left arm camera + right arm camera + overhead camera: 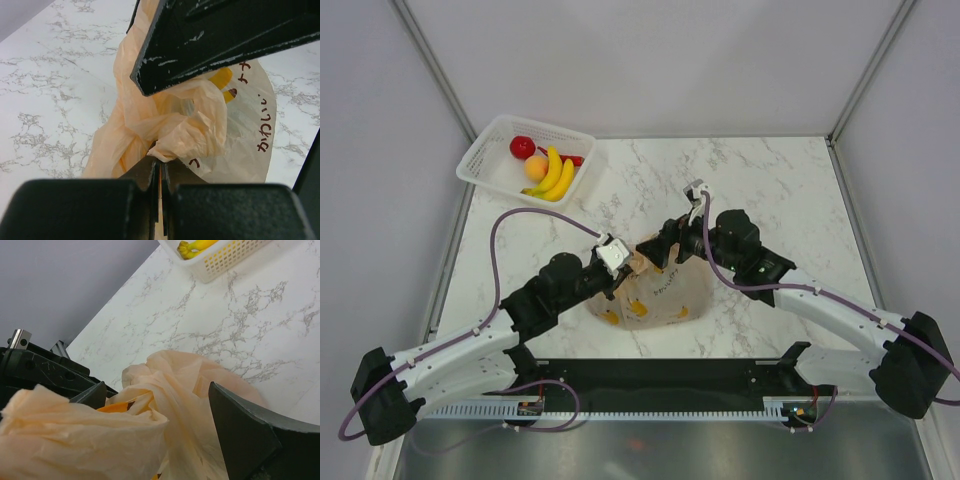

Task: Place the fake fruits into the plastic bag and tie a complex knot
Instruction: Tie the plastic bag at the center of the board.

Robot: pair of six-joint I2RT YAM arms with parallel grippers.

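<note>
On the near middle of the white, grey-veined marble-pattern counter (770,190), between the two arms: one thin, translucent peach-beige plastic bag (655,295) with yellow-orange fruit prints and dark lettering. Its body lies on the counter and its top is drawn up toward the left. What it contains cannot be made out.

At the far left corner of the counter, well apart from the bag: one white lattice plastic basket (478,158), rectangular and open-topped.

Left arm's fingers (159,170): black, pressed fully together, pinching a fold of the bag's peach film just below the bunch.

Right arm's fingers (655,248): black and spread wide apart. Crumpled bag film sits loosely in the gap, and neither finger is seen clamping it.

Bunched twist of peach film (187,127) at the bag's top: crumpled, raised off the counter, lying between the two sets of fingers. Whether it is tied cannot be told.

Contents of the basket:
- One bunch of glossy yellow plastic bananas (555,175), lying diagonally.
- One red plastic apple (522,147), at the far side.
- One orange plastic peach (535,166), touching the bananas.
- One red plastic chili (575,160), partly hidden behind the bananas.
</note>
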